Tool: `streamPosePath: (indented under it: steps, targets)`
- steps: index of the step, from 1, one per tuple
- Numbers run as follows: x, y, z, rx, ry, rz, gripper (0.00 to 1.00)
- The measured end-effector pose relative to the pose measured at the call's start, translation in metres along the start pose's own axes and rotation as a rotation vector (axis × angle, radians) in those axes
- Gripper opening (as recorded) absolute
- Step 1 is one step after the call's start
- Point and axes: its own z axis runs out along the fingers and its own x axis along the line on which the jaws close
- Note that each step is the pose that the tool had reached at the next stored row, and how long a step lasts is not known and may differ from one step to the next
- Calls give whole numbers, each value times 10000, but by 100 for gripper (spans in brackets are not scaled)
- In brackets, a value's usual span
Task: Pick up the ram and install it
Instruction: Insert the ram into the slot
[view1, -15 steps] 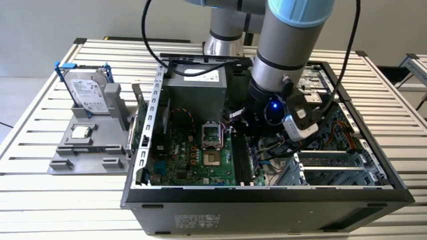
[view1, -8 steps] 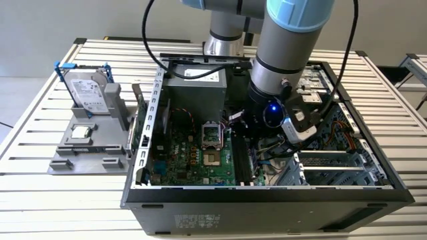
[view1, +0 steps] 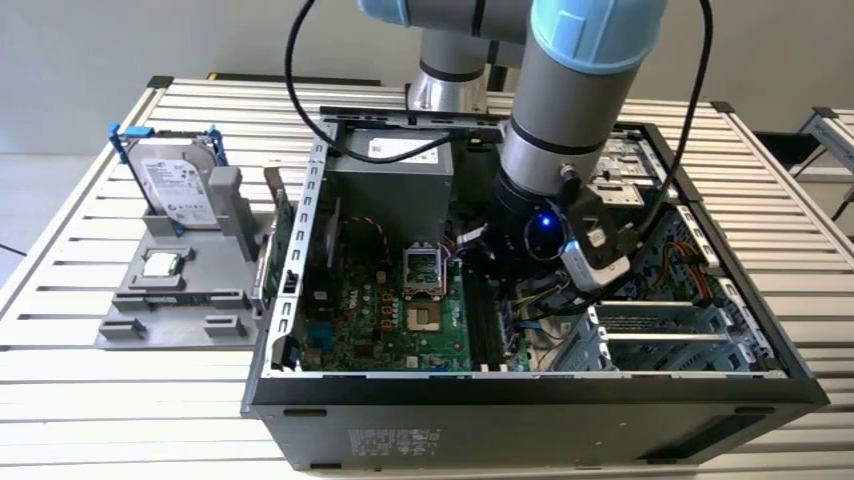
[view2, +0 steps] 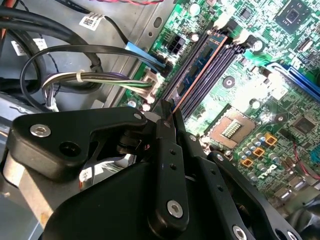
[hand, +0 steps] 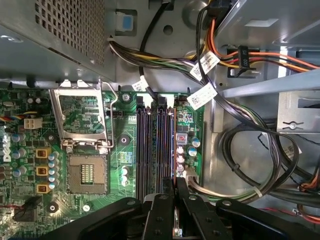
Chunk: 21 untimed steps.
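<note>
Inside the open grey computer case (view1: 534, 385) on the slatted desk (view1: 80, 400), the black pincer (view2: 167, 112) is closed on the long, narrow blue-green ram stick (view2: 200, 65), which lies in a slot among the dark memory slots (hand: 150, 145) of the green motherboard (hand: 100, 200). Its long axis runs straight away from the fingertips along those slots. Whether it is fully seated cannot be made out, since the near end is hidden by the pincer.

Exterior view high above open computer case (view1: 534, 385), both wrist views close over motherboard (hand: 125, 165).
</note>
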Motion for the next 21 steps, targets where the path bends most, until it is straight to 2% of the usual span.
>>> streamPosePath:
  steps: [13,21]
  targets:
    - [1,2,79,1,0,0,0]
    - [2,-6,85,1,0,1,0]
